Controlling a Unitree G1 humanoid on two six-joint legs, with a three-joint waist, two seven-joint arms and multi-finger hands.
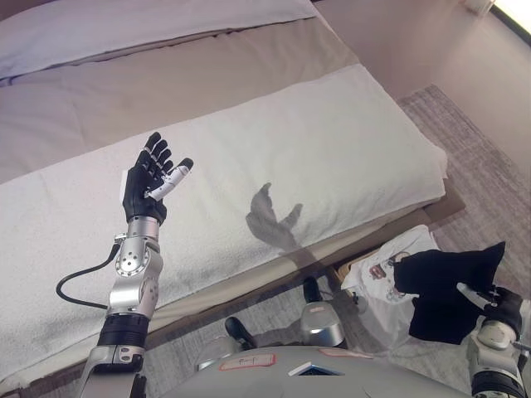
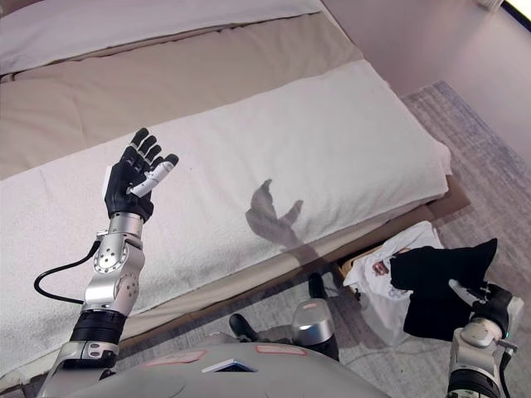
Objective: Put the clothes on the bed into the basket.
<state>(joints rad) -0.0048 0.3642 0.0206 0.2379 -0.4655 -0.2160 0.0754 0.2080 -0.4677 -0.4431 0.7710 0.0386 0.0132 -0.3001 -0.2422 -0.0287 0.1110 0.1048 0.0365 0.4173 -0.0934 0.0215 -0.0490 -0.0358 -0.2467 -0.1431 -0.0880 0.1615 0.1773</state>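
Two hands show, and the nearer one is the right hand [image 1: 494, 303] at the lower right, off the foot edge of the bed, with its fingers curled round a black garment [image 1: 452, 286] that hangs from it. That dark cloth droops over a basket [image 2: 353, 269] on the floor beside the bed's near right corner; only a bit of the basket's rim shows, and a white garment with a small printed patch [image 1: 386, 274] already lies in it, spilling over the side. The black piece hangs just beside the white one and partly in front of it; whether the two touch cannot be told. A grey patterned rug [image 1: 481, 166] covers the floor around the basket. Farther off, the left hand [image 1: 149, 186] is raised above the near part of the bed, palm turned sideways, toward the right, fingers straight and spread, holding nothing. Under it a white blanket [image 1: 332, 141] stretches across the bed from edge to edge. Beyond it lies a tan cover [image 1: 166, 75], and at the far edge a pale sheet [image 1: 124, 25].
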